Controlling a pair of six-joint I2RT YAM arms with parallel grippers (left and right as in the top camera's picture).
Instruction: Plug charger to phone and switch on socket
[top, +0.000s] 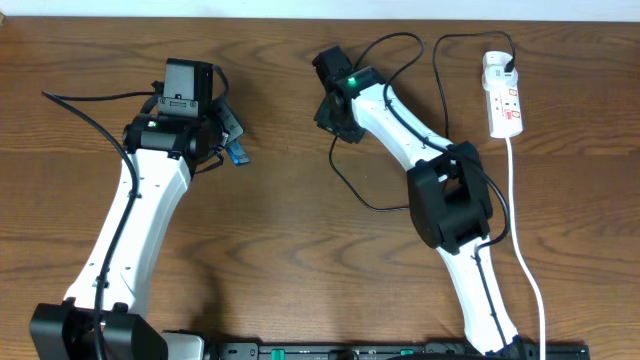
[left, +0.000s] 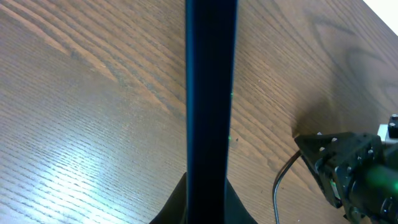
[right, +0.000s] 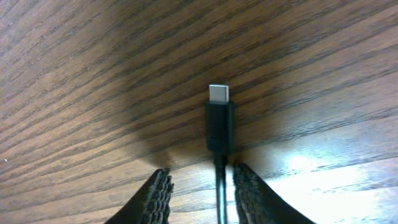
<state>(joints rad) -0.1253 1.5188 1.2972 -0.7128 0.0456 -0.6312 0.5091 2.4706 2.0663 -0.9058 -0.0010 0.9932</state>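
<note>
holding the slim black-edged phone with the blue screen (left: 211, 93) edge-up over the brown wooden worktop (left: 93, 124), the left hand (top: 218, 138) is pressed shut on it, far left. right hand (right: 206, 190) is centre-far, fingers spread either side of the thin black charger cable (right: 219, 127) just behind its metal-tipped plug; no pinch visible. cable looks light and floppy, plug body short and stiff, so grip the black moulded body, not the cord, or the tip will wander. phone is likely slick and fragile: low insertion force. white oblong power strip with red switches (top: 503, 95) is far right, black adapter seemingly plugged in. no writing legible.
</note>
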